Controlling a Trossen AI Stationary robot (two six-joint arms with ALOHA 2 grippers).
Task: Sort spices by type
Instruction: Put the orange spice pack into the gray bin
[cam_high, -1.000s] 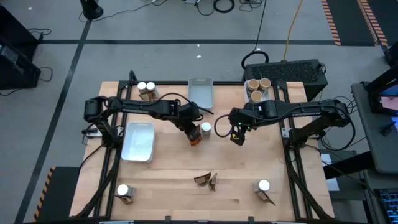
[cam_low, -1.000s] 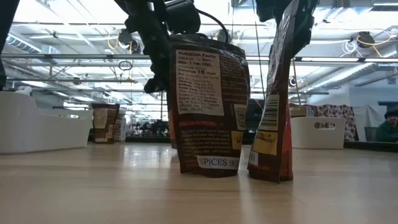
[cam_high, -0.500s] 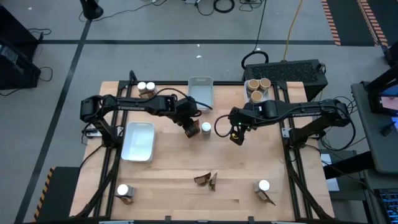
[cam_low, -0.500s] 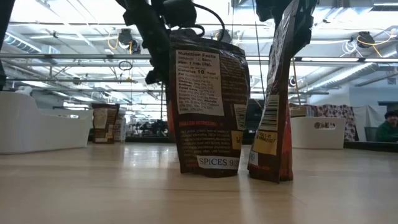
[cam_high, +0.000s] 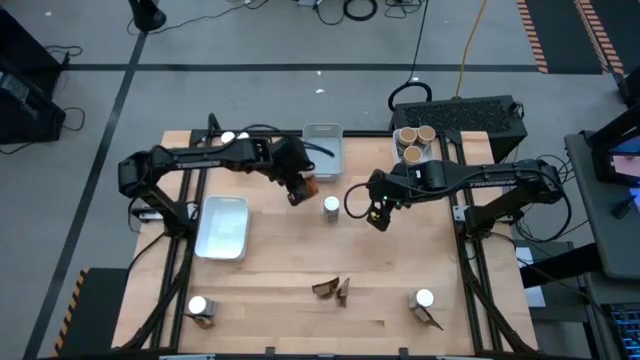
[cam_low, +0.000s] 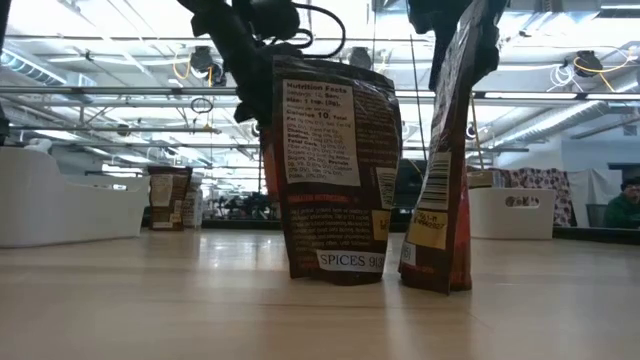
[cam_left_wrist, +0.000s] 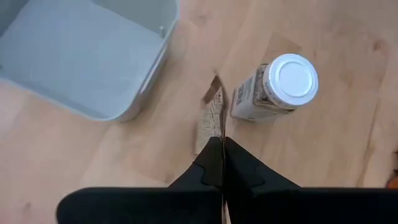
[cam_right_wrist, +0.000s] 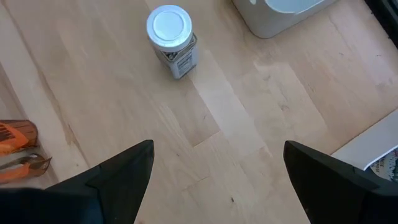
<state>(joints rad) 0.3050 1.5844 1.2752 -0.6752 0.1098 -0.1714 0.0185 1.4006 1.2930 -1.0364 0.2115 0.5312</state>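
My left gripper (cam_high: 298, 186) hangs over the table's far middle, just near of the grey tray (cam_high: 322, 148), shut on a flat orange-brown spice packet (cam_high: 306, 187). The left wrist view shows that packet (cam_left_wrist: 212, 115) edge-on below the shut fingers. A white-capped jar (cam_high: 331, 206) stands upright on the table between the two grippers. My right gripper (cam_high: 377, 214) hovers open to the jar's right, holding nothing. Its wrist view shows the jar (cam_right_wrist: 171, 40) ahead of its fingers. My left gripper pinches the packet's upper edge (cam_left_wrist: 215, 132) between its two shut fingers. The fingers come from above, slanting down. The packet hangs below them, clear of the table, beside the jar (cam_left_wrist: 277, 87).
A white tray (cam_high: 222, 227) lies at the left. Tan-topped tubs (cam_high: 413, 141) stand at the far right, jars (cam_high: 233, 141) at the far left. Two packets (cam_high: 332, 289) stand near the front middle. A jar with a packet sits at each near corner (cam_high: 199, 308), (cam_high: 424, 301).
My left gripper has risen and gone toward the table's far edge and slightly left, toward the grey tray. It has stayed shut and carried the packet away from beside the jar.
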